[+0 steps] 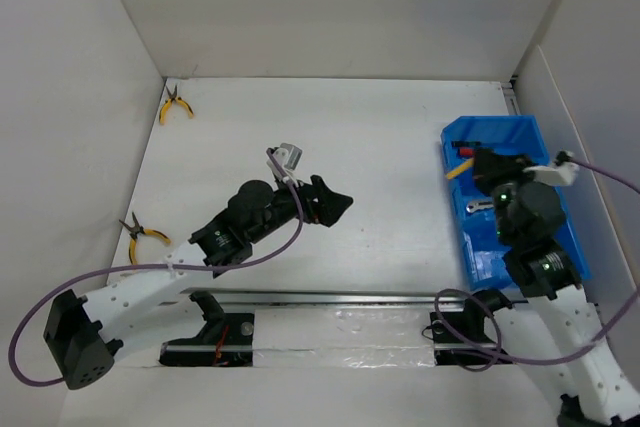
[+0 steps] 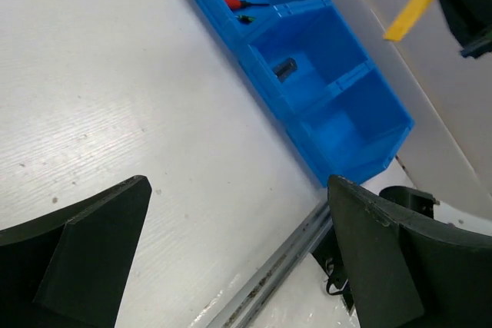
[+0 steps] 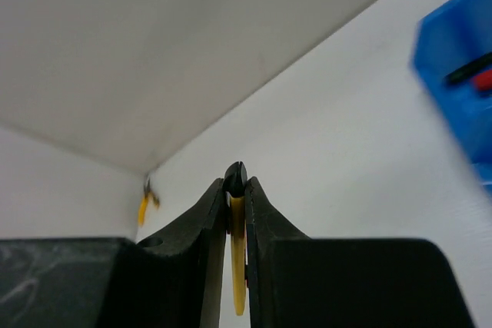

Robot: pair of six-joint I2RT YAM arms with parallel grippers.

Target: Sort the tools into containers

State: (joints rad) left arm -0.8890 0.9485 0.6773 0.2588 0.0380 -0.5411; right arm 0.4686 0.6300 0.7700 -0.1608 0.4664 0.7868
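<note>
The blue bin (image 1: 530,137) stands at the right, with red and dark screwdrivers (image 2: 242,3) in its far compartment and a grey utility knife (image 2: 284,68) in the middle one. My right gripper (image 1: 482,167) hovers over the bin's left wall, shut on a yellow-handled screwdriver (image 1: 458,172); the yellow handle shows between its fingers in the right wrist view (image 3: 238,266). My left gripper (image 1: 335,205) is open and empty above the table's middle, its fingers (image 2: 92,243) wide apart. Two yellow-handled pliers lie on the table, one in the far left corner (image 1: 175,105) and one at the left edge (image 1: 143,232).
White walls enclose the table at the back and both sides. A metal rail (image 1: 330,299) runs along the near edge by the arm bases. The bin's near compartment (image 2: 361,124) holds nothing visible. The far-corner pliers also show in the right wrist view (image 3: 144,207).
</note>
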